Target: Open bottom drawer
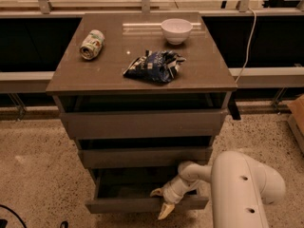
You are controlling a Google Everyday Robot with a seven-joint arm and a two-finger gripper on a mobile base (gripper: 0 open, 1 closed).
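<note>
I have the gripper (159,204) low down at the front of the cabinet (76,82), right at the bottom drawer (118,205). Its two pale fingers (164,212) are spread apart in a V. One tip points left, just over the top edge of the drawer front, and the other points down across the front face, past its lower edge. So the front panel sits between them, and I read them as open rather than clamped. The white arm (247,189) comes in from the lower right and fills that corner of my view.

The bottom drawer is the lowest of three alike and is pulled part-way out. Its front stands forward of the middle drawer (142,156), and I can see down into a dark, shallow tray behind it. The middle drawer and the top drawer (142,123) also show dark gaps above their fronts.

On the cabinet top, a can (91,44) lies on its side at the left rear. A white bowl (176,30) stands at the right rear. A crumpled blue bag (154,65) lies near the middle, apart from both. The cabinet stands on a speckled floor (38,175).
</note>
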